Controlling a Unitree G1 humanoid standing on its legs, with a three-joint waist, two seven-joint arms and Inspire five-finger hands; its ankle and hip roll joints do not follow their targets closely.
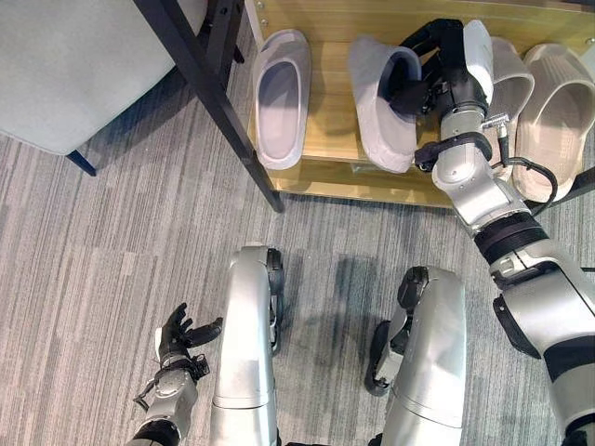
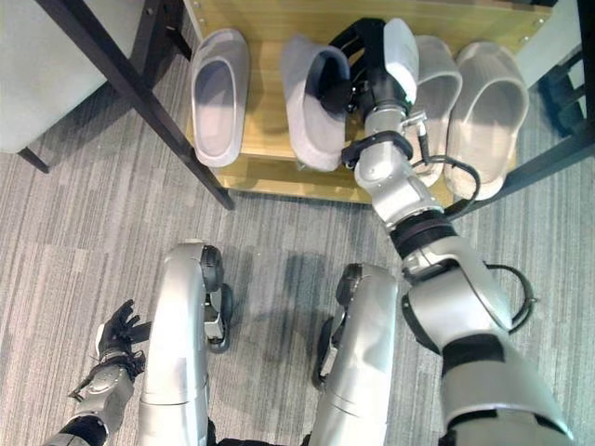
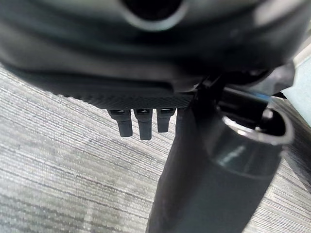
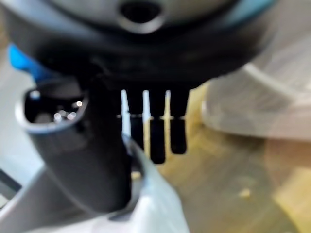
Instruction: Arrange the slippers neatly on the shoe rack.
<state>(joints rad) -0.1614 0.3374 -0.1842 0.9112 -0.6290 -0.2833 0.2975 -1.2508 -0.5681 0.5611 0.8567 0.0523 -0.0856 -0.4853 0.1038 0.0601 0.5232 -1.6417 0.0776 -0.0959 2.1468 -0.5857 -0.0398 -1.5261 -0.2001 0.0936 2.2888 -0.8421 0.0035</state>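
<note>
The right hand (image 1: 437, 70) grips the rim of a grey slipper (image 1: 381, 102) on the shoe rack (image 1: 335, 172), partly hiding a beige slipper (image 1: 511, 88). The left hand (image 1: 177, 336) hangs relaxed and empty over the carpet (image 1: 93, 260).

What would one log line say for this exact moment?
right hand: pinching second grey slipper on shoe rack | left hand: open, idle over carpet | slippers on rack: four

Four slippers on wooden shoe rack (image 1: 335, 172): grey pair (image 1: 279, 98) (second tilted), beige pair (image 1: 558, 116) side by side.
</note>
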